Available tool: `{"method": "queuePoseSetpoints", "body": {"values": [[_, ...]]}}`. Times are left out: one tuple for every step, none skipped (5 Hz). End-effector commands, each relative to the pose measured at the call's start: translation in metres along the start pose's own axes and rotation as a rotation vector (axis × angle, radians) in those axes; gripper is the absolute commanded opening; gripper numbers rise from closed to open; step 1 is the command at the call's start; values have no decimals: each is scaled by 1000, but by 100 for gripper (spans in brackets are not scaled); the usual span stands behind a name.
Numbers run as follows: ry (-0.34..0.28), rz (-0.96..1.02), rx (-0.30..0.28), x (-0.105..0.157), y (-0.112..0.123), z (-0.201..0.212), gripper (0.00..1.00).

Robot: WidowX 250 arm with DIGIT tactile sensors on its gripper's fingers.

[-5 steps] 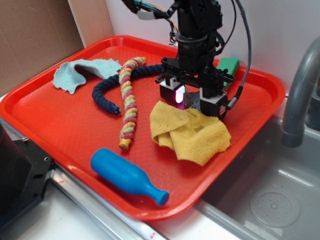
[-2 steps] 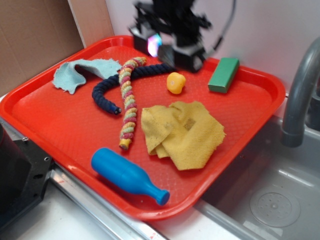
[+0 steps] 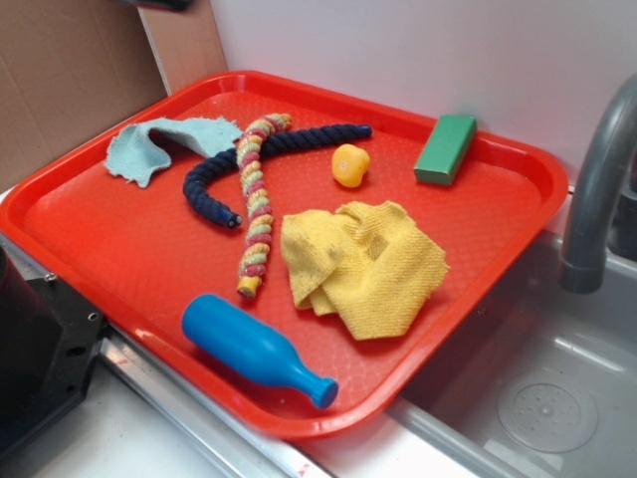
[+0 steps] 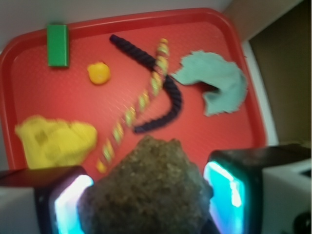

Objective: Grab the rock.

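Observation:
In the wrist view the rock, a rough dark brown-grey lump, fills the space between my two glowing fingers. My gripper is shut on it, high above the red tray. The exterior view shows neither the gripper nor the rock; both are out of that frame.
On the red tray lie a yellow cloth, a blue bottle-shaped toy, a striped rope, a dark blue rope, a pale blue rag, a yellow-orange toy and a green block. A grey faucet and a sink stand to the right.
My gripper rose from the yellow cloth with the rock and left the exterior view upward. The cloth has shifted and the yellow-orange toy is now uncovered.

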State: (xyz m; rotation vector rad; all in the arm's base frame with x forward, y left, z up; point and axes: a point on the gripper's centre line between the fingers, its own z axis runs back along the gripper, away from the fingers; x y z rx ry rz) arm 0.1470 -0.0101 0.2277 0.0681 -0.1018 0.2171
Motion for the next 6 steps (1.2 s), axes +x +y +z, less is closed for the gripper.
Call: {"method": "queuePoseSetpoints", "body": {"values": [[-3, -113, -134, -6, 49, -6, 0], [-7, -150, -149, 15, 40, -6, 0], [6, -200, -127, 33, 20, -6, 0], [21, -227, -111, 44, 3, -9, 0], [10, -260, -91, 46, -12, -8, 0], [26, -285, -71, 46, -19, -14, 0]]}}
